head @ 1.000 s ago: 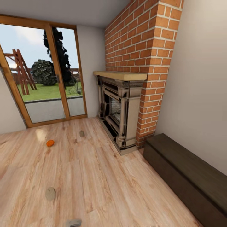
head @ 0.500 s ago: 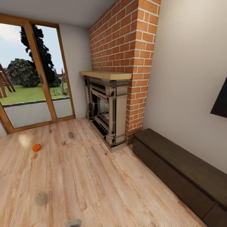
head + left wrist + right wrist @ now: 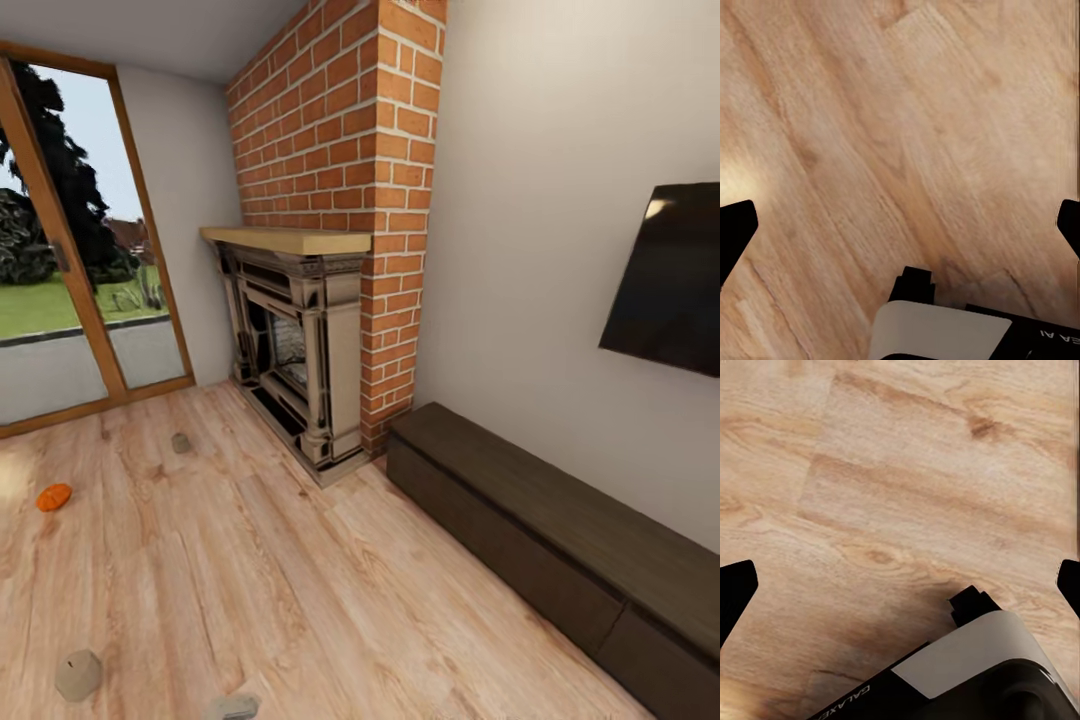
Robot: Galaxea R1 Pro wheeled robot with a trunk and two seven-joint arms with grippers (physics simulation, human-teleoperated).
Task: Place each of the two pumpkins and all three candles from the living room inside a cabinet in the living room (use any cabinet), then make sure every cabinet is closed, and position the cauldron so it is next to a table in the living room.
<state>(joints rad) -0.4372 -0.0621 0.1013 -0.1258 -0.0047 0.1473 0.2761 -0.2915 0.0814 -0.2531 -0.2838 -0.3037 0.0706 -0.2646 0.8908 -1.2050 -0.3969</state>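
1. The cabinet point(image 3: 560, 540), its drawer fronts flush, runs along the wall at four o'clock of the head view, beside the fireplace surround point(image 3: 300, 340).
2. One pumpkin point(image 3: 54, 496) lies on the wood floor point(image 3: 300, 580) at nine o'clock.
3. Two candles point(image 3: 78, 674) point(image 3: 181, 442) lie at seven and eight o'clock.
4. Left gripper point(image 3: 900, 225) and right gripper point(image 3: 900, 585) hang over bare boards (fingertips wide apart, holding nothing), no task thing between them.

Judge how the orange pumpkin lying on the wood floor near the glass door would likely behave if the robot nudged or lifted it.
The pumpkin looks small and rounded, so a nudge would probably send it rolling across the smooth wood floor. Its squat, slightly flattened shape may stop it soon. It seems light for its size, and its curved sides could slip from a loose pinch.
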